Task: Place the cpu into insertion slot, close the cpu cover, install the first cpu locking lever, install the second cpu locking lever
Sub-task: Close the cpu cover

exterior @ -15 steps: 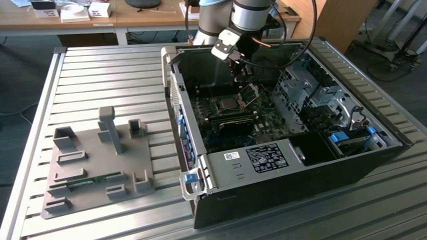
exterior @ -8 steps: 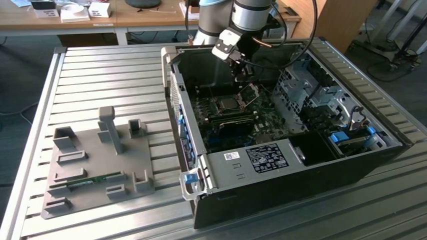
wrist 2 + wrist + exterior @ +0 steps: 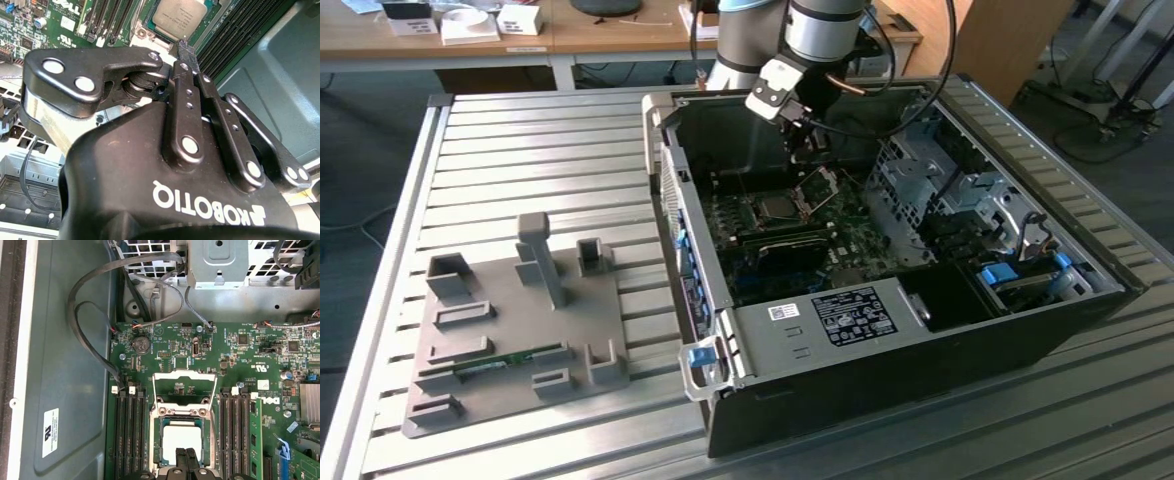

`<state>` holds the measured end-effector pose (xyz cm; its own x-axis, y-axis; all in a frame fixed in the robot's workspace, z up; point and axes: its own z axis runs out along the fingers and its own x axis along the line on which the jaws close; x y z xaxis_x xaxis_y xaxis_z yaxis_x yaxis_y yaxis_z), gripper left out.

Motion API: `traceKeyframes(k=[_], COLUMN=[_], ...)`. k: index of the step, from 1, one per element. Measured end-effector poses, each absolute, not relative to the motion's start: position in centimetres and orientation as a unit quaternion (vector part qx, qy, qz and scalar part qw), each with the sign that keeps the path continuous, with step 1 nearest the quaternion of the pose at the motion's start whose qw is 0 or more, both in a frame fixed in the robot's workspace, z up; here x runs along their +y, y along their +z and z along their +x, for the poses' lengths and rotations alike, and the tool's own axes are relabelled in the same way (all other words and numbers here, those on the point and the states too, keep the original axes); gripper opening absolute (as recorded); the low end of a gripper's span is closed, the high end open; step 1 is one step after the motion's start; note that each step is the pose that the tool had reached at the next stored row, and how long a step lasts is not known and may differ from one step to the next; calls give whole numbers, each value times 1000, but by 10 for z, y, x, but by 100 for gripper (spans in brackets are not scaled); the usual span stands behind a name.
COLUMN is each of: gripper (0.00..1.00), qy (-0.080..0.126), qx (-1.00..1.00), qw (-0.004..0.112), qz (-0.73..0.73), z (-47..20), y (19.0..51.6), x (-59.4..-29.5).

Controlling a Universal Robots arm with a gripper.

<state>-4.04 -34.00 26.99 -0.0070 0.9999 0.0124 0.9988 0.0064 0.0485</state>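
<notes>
Gripper (image 3: 187, 457): fingers pressed together, nothing held; tips low over one edge of the cpu in the first wrist view.
Cpu (image 3: 182, 440): flat in the slot (image 3: 158, 426), metal top up, looks seated and square to the rim.
Cover (image 3: 184, 374): open, tilted up from its hinge on the slot edge away from the fingertips; board (image 3: 240, 355) visible through its window.
Location: slot sits between two banks of memory slots (image 3: 129, 435), deep inside the case (image 3: 881, 390).
Stage (judged): cpu placed; cover not yet down.
Cpu handling (judged): light, rigid, smooth top, likely slippery; underside contacts fragile. Hold by opposite edges only; no sideways drag in the slot.
Cover handling (judged): thin stiff sheet metal, light, pivots freely on its hinge. Push on the free-edge bar, never through the window.
Risk (judged): fingertip slipping off the narrow bar onto the cpu or socket; cover springing back up if let go.
</notes>
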Motion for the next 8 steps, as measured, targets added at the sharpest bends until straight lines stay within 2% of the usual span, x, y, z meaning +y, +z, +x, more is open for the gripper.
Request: traceKeyframes(k=[8], gripper=[11], qy=[22], qx=[709], qw=[13], qz=[705], z=[-38], y=[270], x=[-340])
